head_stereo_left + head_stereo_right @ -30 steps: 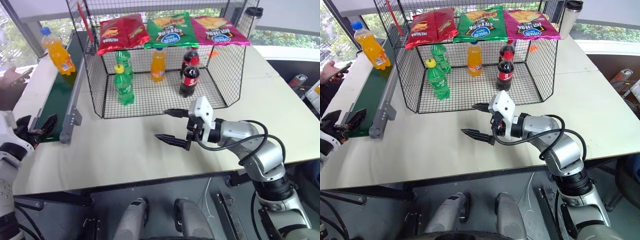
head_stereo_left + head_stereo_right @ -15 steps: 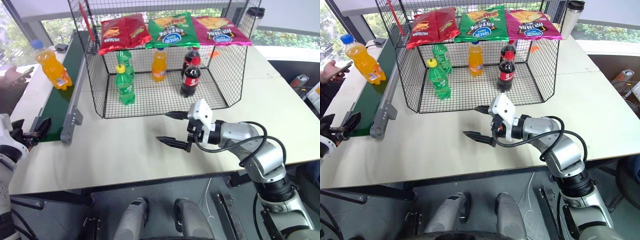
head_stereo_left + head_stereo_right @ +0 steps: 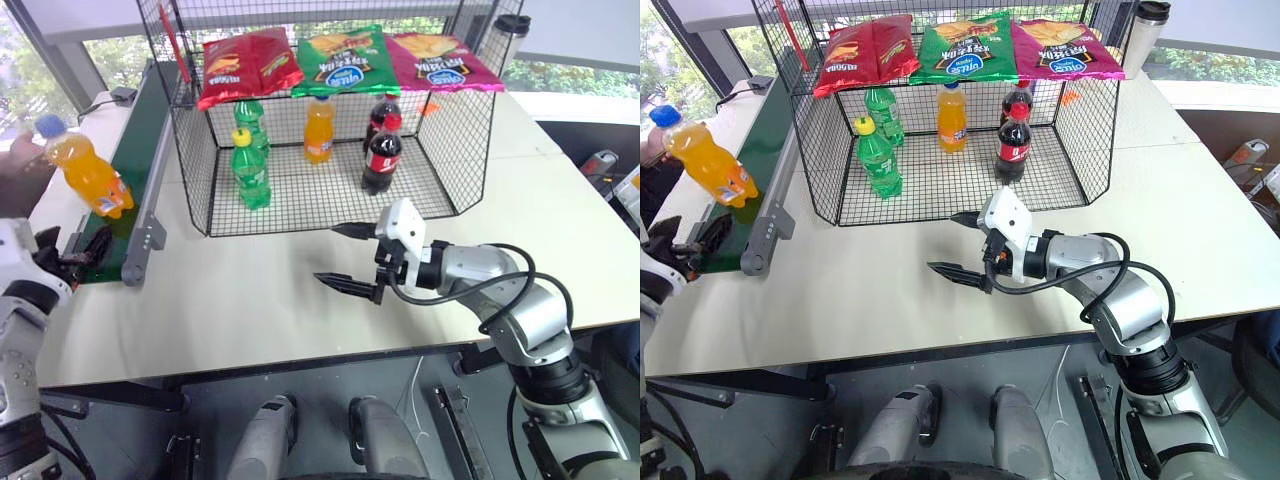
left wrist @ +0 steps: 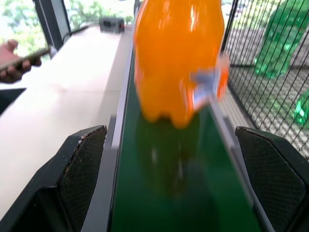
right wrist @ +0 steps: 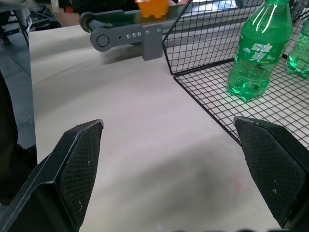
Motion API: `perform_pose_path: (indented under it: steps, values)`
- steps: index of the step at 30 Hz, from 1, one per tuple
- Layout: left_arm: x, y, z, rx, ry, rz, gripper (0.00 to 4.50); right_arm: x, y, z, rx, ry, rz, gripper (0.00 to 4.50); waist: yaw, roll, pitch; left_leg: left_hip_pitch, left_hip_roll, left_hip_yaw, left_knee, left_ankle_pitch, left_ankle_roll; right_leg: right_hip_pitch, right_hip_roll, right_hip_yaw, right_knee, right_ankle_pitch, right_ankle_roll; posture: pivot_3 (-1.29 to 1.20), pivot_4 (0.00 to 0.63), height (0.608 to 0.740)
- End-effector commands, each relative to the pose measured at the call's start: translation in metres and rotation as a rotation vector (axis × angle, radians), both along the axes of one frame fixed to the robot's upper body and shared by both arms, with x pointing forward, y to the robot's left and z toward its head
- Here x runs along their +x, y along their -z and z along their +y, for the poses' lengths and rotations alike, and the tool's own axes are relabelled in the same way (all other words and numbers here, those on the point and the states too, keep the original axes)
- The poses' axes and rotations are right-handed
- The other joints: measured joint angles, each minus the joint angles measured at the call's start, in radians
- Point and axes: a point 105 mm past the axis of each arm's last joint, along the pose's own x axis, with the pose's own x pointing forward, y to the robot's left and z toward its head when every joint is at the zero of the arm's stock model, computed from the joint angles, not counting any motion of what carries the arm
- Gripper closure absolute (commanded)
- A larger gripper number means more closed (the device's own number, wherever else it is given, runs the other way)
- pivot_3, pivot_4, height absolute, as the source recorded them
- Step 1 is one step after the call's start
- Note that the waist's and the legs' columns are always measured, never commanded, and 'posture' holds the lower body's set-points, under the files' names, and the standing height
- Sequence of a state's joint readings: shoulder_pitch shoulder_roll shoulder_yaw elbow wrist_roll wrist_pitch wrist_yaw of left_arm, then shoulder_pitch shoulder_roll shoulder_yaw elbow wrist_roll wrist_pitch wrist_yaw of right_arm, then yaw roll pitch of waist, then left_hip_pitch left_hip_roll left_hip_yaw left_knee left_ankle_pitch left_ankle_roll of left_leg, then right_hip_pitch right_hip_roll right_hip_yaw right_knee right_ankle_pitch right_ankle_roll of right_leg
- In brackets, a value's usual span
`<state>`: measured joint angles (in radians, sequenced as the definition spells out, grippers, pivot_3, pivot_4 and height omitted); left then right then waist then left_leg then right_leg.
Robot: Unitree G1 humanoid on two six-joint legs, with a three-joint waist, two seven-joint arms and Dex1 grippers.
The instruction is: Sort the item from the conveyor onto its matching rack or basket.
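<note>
The item, an orange soda bottle (image 3: 90, 177) with a blue cap, stands on the dark green conveyor (image 3: 138, 135) near its rounded near end. My left gripper (image 3: 82, 258) is open just in front of that end. In the left wrist view the bottle (image 4: 177, 58) sits on the belt (image 4: 183, 193) a short way beyond my spread fingers (image 4: 82, 164), apart from them. My right gripper (image 3: 327, 253) hovers open and empty over the table in front of the black wire rack (image 3: 196, 170).
Inside the rack stand two green bottles (image 3: 248, 167), an orange bottle (image 3: 317, 130) and two cola bottles (image 3: 380, 152); three chip bags (image 3: 342, 58) lie on its top shelf. A travel mug (image 3: 505, 35) stands behind it. A person's hand with a phone (image 4: 17, 57) is left of the conveyor.
The orange soda bottle has ridden the belt toward its near end and now stands close before my left gripper. The right arm has kept still.
</note>
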<state>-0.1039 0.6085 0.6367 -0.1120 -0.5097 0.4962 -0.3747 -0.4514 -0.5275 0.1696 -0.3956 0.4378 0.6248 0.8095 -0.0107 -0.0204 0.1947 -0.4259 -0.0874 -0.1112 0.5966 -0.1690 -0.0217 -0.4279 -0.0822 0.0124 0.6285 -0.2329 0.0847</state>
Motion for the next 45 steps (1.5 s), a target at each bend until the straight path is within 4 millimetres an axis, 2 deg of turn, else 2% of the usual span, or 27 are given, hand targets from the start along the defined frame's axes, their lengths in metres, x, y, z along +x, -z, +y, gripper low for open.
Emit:
perform_pose_path:
  steps: [1, 8, 11, 12, 13, 19, 21, 25, 27, 29, 32, 36, 40, 45]
  values:
    - [0.003, -0.008, -0.002, 0.033, -0.006, -0.034, 0.0, -0.004, -0.009, 0.001, 0.013, -0.011, -0.047, 0.02, 0.0, 0.0, 0.0, 0.0, 0.0, 0.0, 0.0, 0.0, 0.0, 0.0, 0.0, 0.0, 0.0, 0.0, 0.0, 0.0, 0.15, 0.739]
    - [0.01, 0.001, -0.01, 0.053, 0.036, 0.002, 0.0, -0.004, -0.008, 0.0, 0.011, -0.001, -0.046, 0.02, 0.0, 0.0, 0.0, 0.0, 0.0, 0.0, 0.0, 0.0, 0.0, 0.0, 0.0, 0.0, 0.0, 0.0, 0.0, 0.0, 0.15, 0.739]
    - [0.008, 0.003, -0.015, 0.015, 0.077, -0.013, 0.78, -0.003, -0.008, -0.001, 0.012, 0.006, -0.046, 0.0, 0.001, 0.0, 0.0, 0.0, 0.0, 0.0, 0.0, 0.0, 0.0, 0.0, 0.0, 0.0, 0.0, 0.0, 0.0, 0.0, 0.15, 0.739]
    - [0.007, 0.0, -0.016, -0.005, 0.092, -0.031, 1.24, -0.003, -0.009, -0.001, 0.012, 0.009, -0.047, 0.0, 0.002, 0.0, 0.0, 0.0, 0.0, 0.0, 0.0, 0.0, 0.0, 0.0, 0.0, 0.0, 0.0, 0.0, 0.0, 0.0, 0.15, 0.739]
    - [0.005, -0.004, -0.017, -0.026, 0.113, -0.051, 1.49, -0.002, -0.008, -0.002, 0.011, 0.012, -0.046, 0.0, 0.002, 0.0, 0.0, 0.0, 0.0, 0.0, 0.0, 0.0, 0.0, 0.0, 0.0, 0.0, 0.0, 0.0, 0.0, 0.0, 0.15, 0.739]
    - [0.003, -0.026, -0.013, -0.071, 0.139, -0.107, 1.5, -0.002, -0.006, -0.004, 0.006, 0.016, -0.041, 0.0, 0.0, 0.0, 0.0, 0.0, 0.0, 0.0, 0.0, 0.0, 0.0, 0.0, 0.0, 0.0, 0.0, 0.0, 0.0, 0.0, 0.15, 0.739]
    - [0.005, -0.041, -0.011, -0.087, 0.143, -0.15, 1.5, -0.003, -0.006, -0.004, 0.006, 0.015, -0.04, 0.0, 0.0, 0.0, 0.0, 0.0, 0.0, 0.0, 0.0, 0.0, 0.0, 0.0, 0.0, 0.0, 0.0, 0.0, 0.0, 0.0, 0.15, 0.739]
    - [0.01, -0.056, -0.017, -0.094, 0.185, -0.182, 1.5, -0.004, -0.006, -0.004, 0.006, 0.01, -0.039, 0.0, 0.0, -0.001, 0.0, 0.0, 0.0, 0.0, 0.0, 0.0, 0.0, 0.0, 0.0, -0.001, 0.0, 0.0, 0.0, 0.0, 0.15, 0.739]
    - [0.015, -0.059, -0.04, -0.07, 0.293, -0.165, 1.5, -0.004, -0.009, -0.003, 0.012, 0.006, -0.039, 0.0, 0.0, -0.001, 0.0, 0.0, 0.0, 0.0, 0.0, 0.0, 0.0, 0.0, 0.0, 0.0, 0.0, 0.0, 0.0, 0.0, 0.15, 0.739]
    - [0.023, -0.058, -0.074, -0.065, 0.445, -0.145, 1.5, -0.004, -0.013, -0.002, 0.032, 0.003, -0.038, 0.0, 0.001, -0.001, 0.0, 0.0, 0.0, 0.0, 0.0, 0.0, 0.0, 0.0, 0.0, -0.001, 0.0, 0.0, 0.0, 0.0, 0.15, 0.739]
    - [0.029, -0.045, -0.128, -0.058, 0.653, -0.087, 1.5, -0.002, -0.018, -0.001, 0.044, 0.004, -0.048, 0.0, 0.011, -0.001, 0.0, 0.0, 0.0, 0.0, 0.0, 0.0, 0.0, 0.001, 0.0, -0.001, 0.0, 0.0, 0.0, 0.0, 0.15, 0.739]
    - [0.027, -0.022, -0.181, -0.007, 0.85, -0.015, 1.5, 0.001, -0.022, 0.0, 0.052, 0.012, -0.047, 0.0, 0.01, -0.001, 0.0, 0.0, -0.001, 0.001, 0.001, 0.0, 0.0, 0.0, 0.0, 0.0, 0.0, 0.0, 0.0, 0.0, 0.15, 0.739]
    - [0.024, -0.006, -0.226, 0.065, 1.019, 0.003, 1.5, 0.002, -0.023, 0.0, 0.052, 0.023, -0.038, 0.0, 0.002, -0.001, 0.0, 0.0, 0.0, 0.0, -0.001, 0.002, 0.003, -0.001, 0.001, 0.0, 0.0, 0.0, 0.0, 0.0, 0.15, 0.739]
    - [0.021, 0.009, -0.26, 0.158, 1.17, 0.001, 1.5, 0.002, -0.026, -0.002, 0.054, 0.033, -0.028, 0.0, 0.0, -0.001, 0.0, -0.001, 0.0, 0.001, 0.0, 0.002, 0.003, -0.001, 0.001, 0.0, 0.0, 0.0, 0.0, 0.0, 0.15, 0.739]
